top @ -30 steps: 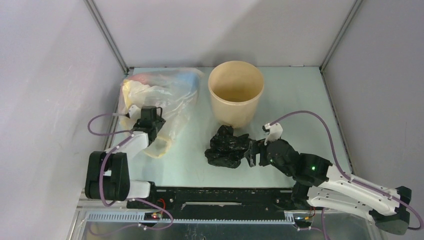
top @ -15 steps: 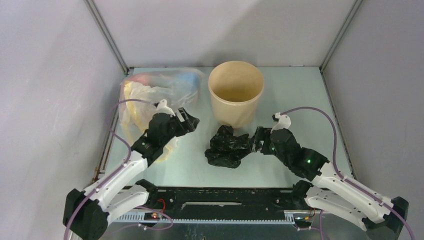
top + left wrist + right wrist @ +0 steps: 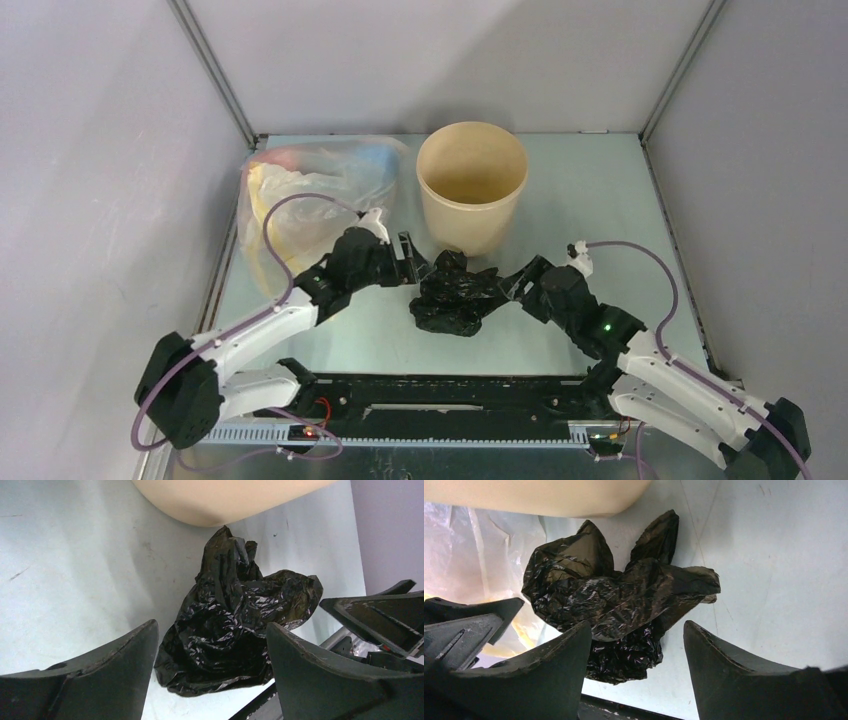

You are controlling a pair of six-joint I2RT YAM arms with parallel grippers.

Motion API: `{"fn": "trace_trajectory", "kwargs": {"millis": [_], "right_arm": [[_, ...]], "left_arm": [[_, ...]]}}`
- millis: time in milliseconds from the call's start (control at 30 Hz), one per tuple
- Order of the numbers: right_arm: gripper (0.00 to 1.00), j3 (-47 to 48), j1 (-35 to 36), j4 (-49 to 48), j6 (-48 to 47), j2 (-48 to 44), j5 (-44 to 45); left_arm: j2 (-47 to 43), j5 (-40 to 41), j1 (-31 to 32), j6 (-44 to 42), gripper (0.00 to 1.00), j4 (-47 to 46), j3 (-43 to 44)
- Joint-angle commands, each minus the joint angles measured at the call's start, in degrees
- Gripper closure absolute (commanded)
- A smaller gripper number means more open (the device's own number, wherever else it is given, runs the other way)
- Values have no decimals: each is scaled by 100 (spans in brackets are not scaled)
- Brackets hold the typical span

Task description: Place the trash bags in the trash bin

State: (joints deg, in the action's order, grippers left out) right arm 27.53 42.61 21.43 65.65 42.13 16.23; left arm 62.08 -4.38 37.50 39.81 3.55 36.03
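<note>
- Left fingers (image 3: pixel 408 262) and right fingers (image 3: pixel 518 283), both spread wide and empty, flank the black bag (image 3: pixel 455 297) on the tabletop (image 3: pixel 600 200); closing together, they may collide or tear the plastic.
- Bin (image 3: pixel 470 228), just beyond the bag: a loose grip may drape the bag over the rim.
- Clear bag (image 3: pixel 310 185), far left: may snag the left arm.

I've got a translucent clear bag (image 3: pixel 310 185) slumped in the far left corner of the table (image 3: pixel 600 190), pressed up against the left wall (image 3: pixel 100 150). Yellow shows through its near side, a bit of red at the far edge, blue toward its right end. My right wrist feed catches it too (image 3: pixel 464 555), crinkled, with a yellow glow low down. The tabletop is pale green, with faint scuffs on the left wrist feed (image 3: pixel 75 555). Metal posts (image 3: pixel 215 75) run up the back corners. A black rail (image 3: pixel 440 392) runs along the near edge.
</note>
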Motion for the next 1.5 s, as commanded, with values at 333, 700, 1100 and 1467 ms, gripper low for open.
{"fn": "trace_trajectory", "kwargs": {"millis": [333,700,1100,1467], "right_arm": [[54,-472,-444,-1722,1023,672,-448],[100,-440,-433,-1567,58,12,-738],[100,184,-430,-408,-1098,-735,-1337],[100,1563,-230,363,-2375,-243,-2651]], "left_arm": [[1385,-590,134,-237,17,-787,892],[1976,-448,141,-495,27,-419,1312],[1696,289,107,-984,79,725,1433],[-855,1057,-2,-1096,97,1369,1379]]}}
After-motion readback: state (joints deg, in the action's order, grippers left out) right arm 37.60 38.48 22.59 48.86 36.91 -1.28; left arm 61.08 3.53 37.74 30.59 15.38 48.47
